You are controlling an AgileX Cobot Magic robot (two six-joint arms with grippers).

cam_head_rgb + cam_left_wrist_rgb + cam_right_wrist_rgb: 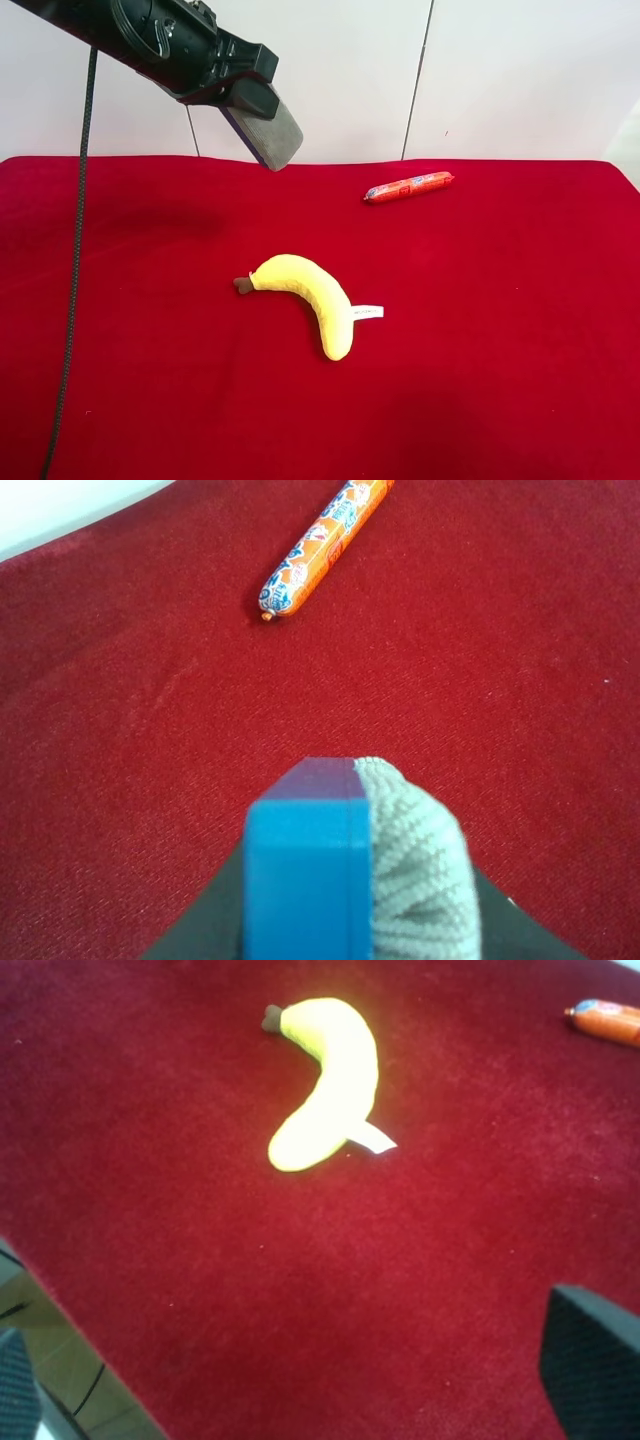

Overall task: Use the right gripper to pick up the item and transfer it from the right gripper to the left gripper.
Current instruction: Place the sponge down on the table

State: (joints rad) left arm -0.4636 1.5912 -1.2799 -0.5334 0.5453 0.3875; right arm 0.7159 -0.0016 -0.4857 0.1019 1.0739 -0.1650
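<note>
Left wrist view is looking straight along the left gripper's own grey and bright blue fingertips [350, 870], which are filling the near foreground. The left gripper [350, 925] is shut with nothing between its fingers, smooth blue face on one side and knitted grey fabric on the other, and it is hanging clear of the tabletop rather than resting on it. Beyond it, the red velvety cloth of the tabletop [520, 680] is stretching away to the thin orange-red sausage stick in glossy printed wrap [325, 545].

From the right wrist, the right gripper [300, 1375] is showing only two dark textured fingertips at the frame's edges, standing wide apart with nothing between them. They are blurred, so I am judging it empty rather than swearing to it. Farther off, the curved yellow plush banana [330, 1085], soft and matte with a white tag, is lying untouched. The handover is not looking complete, nothing being held in the left gripper.
</note>
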